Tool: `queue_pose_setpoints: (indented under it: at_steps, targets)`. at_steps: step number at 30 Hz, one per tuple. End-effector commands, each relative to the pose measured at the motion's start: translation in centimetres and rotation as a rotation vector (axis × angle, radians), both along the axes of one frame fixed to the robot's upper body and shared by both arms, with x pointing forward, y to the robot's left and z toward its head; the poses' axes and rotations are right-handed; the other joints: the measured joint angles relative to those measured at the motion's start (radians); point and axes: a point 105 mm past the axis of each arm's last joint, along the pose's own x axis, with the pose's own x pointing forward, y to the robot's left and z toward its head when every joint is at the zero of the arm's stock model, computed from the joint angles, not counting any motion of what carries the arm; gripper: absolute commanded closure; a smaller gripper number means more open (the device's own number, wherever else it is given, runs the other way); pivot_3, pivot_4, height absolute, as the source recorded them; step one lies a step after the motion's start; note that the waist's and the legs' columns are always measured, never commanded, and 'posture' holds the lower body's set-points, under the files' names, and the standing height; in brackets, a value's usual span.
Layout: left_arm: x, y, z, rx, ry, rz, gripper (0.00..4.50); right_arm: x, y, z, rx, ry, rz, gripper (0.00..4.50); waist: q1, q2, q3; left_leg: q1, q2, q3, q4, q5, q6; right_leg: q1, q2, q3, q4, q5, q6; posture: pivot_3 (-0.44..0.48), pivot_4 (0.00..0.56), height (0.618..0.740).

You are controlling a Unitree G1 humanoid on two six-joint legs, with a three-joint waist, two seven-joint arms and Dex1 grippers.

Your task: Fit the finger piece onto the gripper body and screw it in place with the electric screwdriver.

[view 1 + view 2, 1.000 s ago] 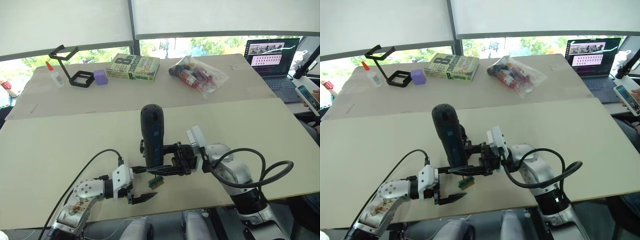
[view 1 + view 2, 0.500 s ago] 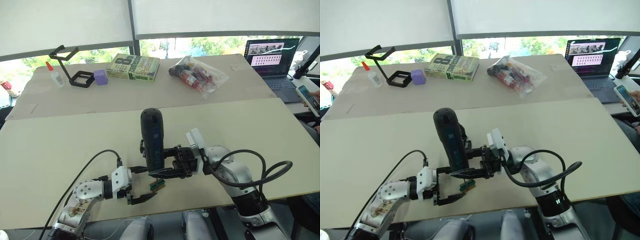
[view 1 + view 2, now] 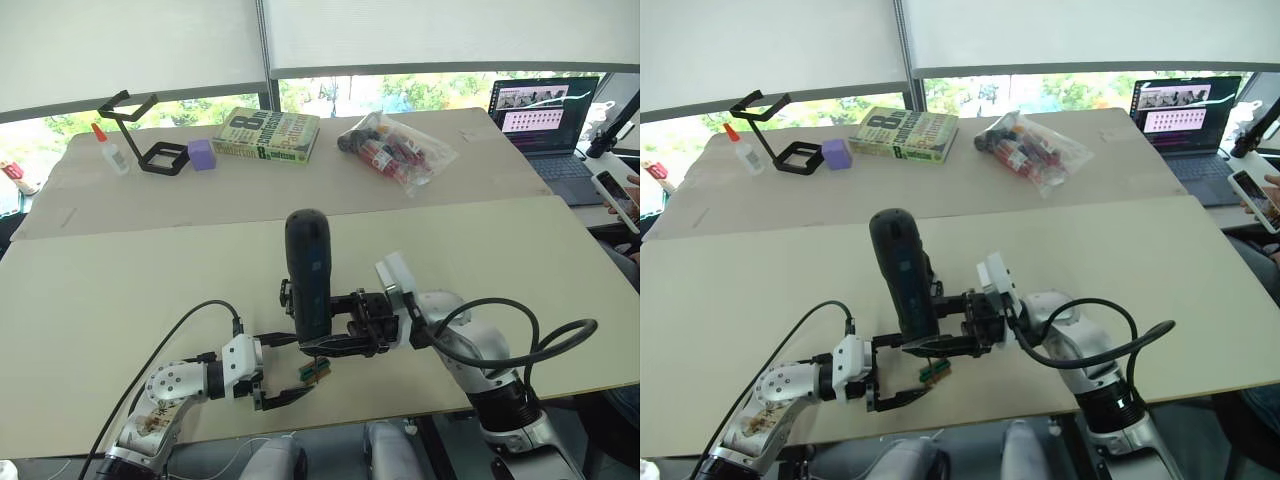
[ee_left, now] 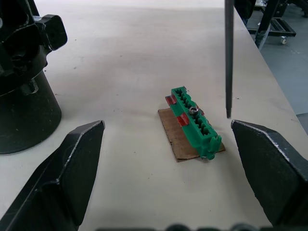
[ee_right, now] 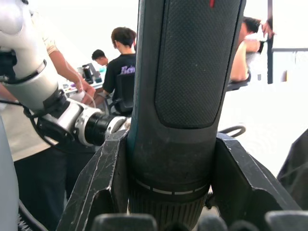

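Presently, stage: early, nothing fastened.
Right gripper (image 3: 335, 338): clamped on electric screwdriver (image 3: 308, 272), upright.
Bit: above green block (image 4: 195, 121), near worktop front edge.
Left gripper (image 4: 168, 159): wide, empty.

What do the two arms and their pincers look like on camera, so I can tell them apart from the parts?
Both arms are silver-grey metal with white housings at the wrist and a looping black cable. The left pincer and right pincer each have two long black pointed fingers. The left forearm bears a brownish patterned sticker.
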Motion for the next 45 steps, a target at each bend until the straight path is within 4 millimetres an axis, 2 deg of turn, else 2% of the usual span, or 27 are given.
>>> queue_pose_setpoints:
  at_steps: [1,18,45]
  targets:
    - [-0.5,0.6,-1.2,0.02,0.053,0.01,0.04,-0.8,0.0,2.8,0.081,-0.101,0.027,2.52,-0.001,0.0,0.0,0.0,0.0,0.0,0.0,0.0,0.0,0.0,0.0,0.0,0.0,0.0,0.0,0.0,0.15,0.74]
    - [-0.3,0.2,-0.1,0.023,0.05,0.0,0.04,-0.5,0.9,1.7,0.063,-0.152,0.007,2.52,-0.001,0.0,0.0,0.0,0.0,0.0,0.0,0.0,0.0,0.0,0.0,0.0,0.0,0.0,0.0,0.0,0.15,0.74]
    - [-0.2,0.1,-0.4,0.023,0.053,0.008,0.04,-0.2,0.6,0.8,0.022,-0.148,-0.002,2.52,-0.001,0.0,0.0,0.0,0.0,0.0,0.0,0.0,0.0,0.0,0.0,0.0,0.0,0.0,0.0,0.0,0.15,0.74]
